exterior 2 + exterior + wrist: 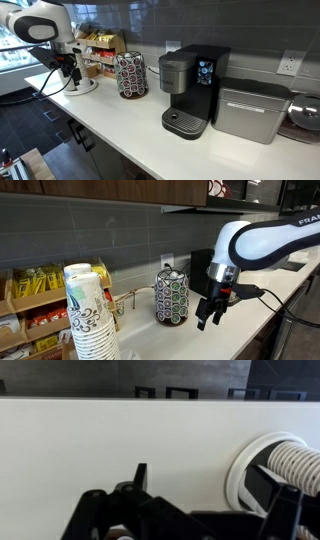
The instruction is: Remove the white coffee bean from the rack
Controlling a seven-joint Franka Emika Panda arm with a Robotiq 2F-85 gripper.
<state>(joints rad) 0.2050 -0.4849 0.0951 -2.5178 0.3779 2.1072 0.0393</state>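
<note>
The rack is a dark wire carousel with rows of small round lids, standing on the white counter near the back wall; it also shows in the exterior view. I cannot make out the white coffee bean in any view. My gripper hangs fingers-down over the counter, to one side of the rack and apart from it, as the exterior view also shows. In the wrist view the gripper has its fingers spread, with only bare counter between them.
A tall paper-cup stack and a wooden shelf of yellow packets stand beyond the rack. The cup stack's round white stand sits on the counter by the gripper. A coffee machine and a silver appliance stand further along.
</note>
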